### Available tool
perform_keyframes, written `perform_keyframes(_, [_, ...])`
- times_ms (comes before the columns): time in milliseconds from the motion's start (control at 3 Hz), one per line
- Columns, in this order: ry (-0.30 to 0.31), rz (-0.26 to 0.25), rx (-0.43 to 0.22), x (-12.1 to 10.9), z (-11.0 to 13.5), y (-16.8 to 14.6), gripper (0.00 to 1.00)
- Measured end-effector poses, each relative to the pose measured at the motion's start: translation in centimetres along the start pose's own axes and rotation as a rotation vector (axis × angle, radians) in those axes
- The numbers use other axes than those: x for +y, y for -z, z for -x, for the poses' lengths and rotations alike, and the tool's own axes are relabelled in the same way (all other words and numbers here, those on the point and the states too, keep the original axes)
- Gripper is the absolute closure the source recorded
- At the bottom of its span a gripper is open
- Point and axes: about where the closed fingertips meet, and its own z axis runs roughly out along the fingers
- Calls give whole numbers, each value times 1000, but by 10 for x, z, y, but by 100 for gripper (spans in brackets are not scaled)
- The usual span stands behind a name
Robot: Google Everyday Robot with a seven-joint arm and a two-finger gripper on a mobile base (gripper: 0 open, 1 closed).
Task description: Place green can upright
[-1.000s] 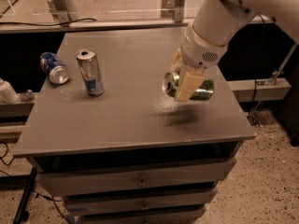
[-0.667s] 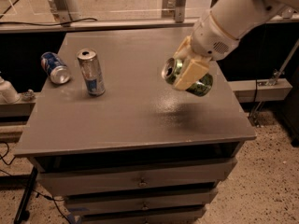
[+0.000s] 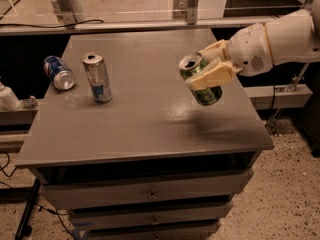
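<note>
Green can (image 3: 209,95): held tilted in the air above the counter's (image 3: 150,121) right side, silver top pointing up-left; lettering unreadable.
Gripper (image 3: 198,69): clamped around the green can's middle.
Edges: counter's right edge lies near.
Open room: bare counter stretches left toward the upright slim silver-blue can (image 3: 98,78).

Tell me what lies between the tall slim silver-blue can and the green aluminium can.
Only bare grey tabletop, in the camera view; the gripper holds the green can above its right side.

- Seemingly a robot lab: grey drawer cabinet (image 3: 150,196), speckled floor (image 3: 295,184), loose cable (image 3: 30,25), metal posts (image 3: 64,4).
- The gripper (image 3: 199,68) clasps the tilted green can (image 3: 210,95) above the cabinet's right side.
</note>
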Motion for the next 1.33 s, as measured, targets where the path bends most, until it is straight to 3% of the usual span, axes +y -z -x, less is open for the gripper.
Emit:
perform_keyframes(333, [-64, -8, -227, -1, 8, -1, 100])
perform_keyframes(667, [-99, -20, -380, -3, 6, 2, 100])
perform_keyframes(1000, [-75, -33, -456, -2, -4, 6, 100])
perform_keyframes(1333, [-48, -39, -469, 0, -22, 9, 100])
